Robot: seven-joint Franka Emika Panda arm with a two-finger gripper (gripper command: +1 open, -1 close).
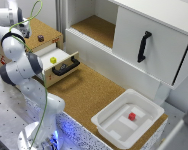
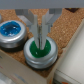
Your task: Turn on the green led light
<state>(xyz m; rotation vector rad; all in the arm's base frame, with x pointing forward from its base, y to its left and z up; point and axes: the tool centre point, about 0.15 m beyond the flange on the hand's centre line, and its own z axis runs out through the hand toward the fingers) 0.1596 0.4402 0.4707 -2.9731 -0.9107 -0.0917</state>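
Note:
The green led light (image 2: 40,51) is a round green dome in a silver ring on the cork top. It shows only in the wrist view. My gripper (image 2: 40,43) is right over it, its two fingers (image 2: 35,31) closed together with the tips on the green dome. I cannot tell whether the dome is lit. A blue led light (image 2: 10,32) of the same kind sits beside it. In the exterior view my hand (image 1: 25,29) is low over the cork top of the drawer unit at the exterior view's left, and the arm hides both lights.
A small dark object (image 1: 40,37) lies on the drawer unit's top. The drawer (image 1: 61,66) below is pulled open with a yellow block (image 1: 53,60) inside. A white bin (image 1: 114,127) holds a red block (image 1: 132,116). A cabinet door with a black handle (image 1: 143,46) stands behind.

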